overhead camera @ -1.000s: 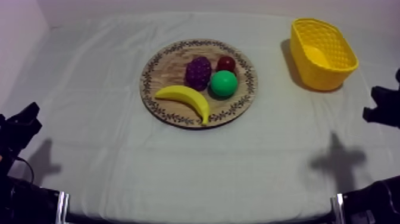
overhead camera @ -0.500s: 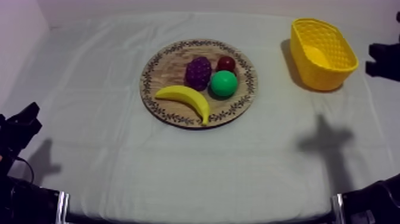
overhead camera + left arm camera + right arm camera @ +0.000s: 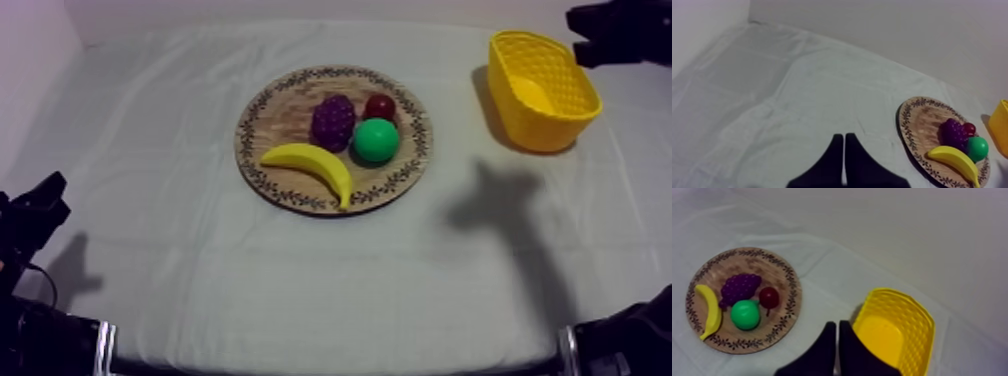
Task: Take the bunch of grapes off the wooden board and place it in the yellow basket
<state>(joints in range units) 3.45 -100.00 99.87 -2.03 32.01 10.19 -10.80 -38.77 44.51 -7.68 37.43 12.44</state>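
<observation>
Right arm (image 3: 622, 30) raised, in at the upper right of the top view, just beyond the far right corner of the yellow basket (image 3: 543, 92). Right end effector (image 3: 837, 324) pointed down toward the counter (image 3: 200, 260), black fingers (image 3: 827, 343) pressed together into a narrow wedge, clamped on nothing. In the right wrist view, tip of that wedge just beside the basket's rim, on the side facing the wooden board (image 3: 285, 110). Dark shadow of the arm (image 3: 500, 200) on the grey-white cloth, off the board's right edge and nearer the camera than the basket.

Left arm (image 3: 33, 215) low at the near left edge of the counter, well apart from the board. Left end effector (image 3: 844, 136) likewise closed, both fingers lying together with nothing between them, aimed across bare cloth, the board farther off to one side.

Bunch of grapes (image 3: 333, 121) on the wooden board, purple, near its middle, untouched by either end effector. Small red fruit (image 3: 380, 105) just beside the grapes, toward the basket. Green round fruit (image 3: 376, 141) close against both, on the near side of the red one. Banana (image 3: 312, 166) curved along the board's near part, one end by the green fruit.

Basket upright at the counter's right side, well apart from the board, opening upward.
</observation>
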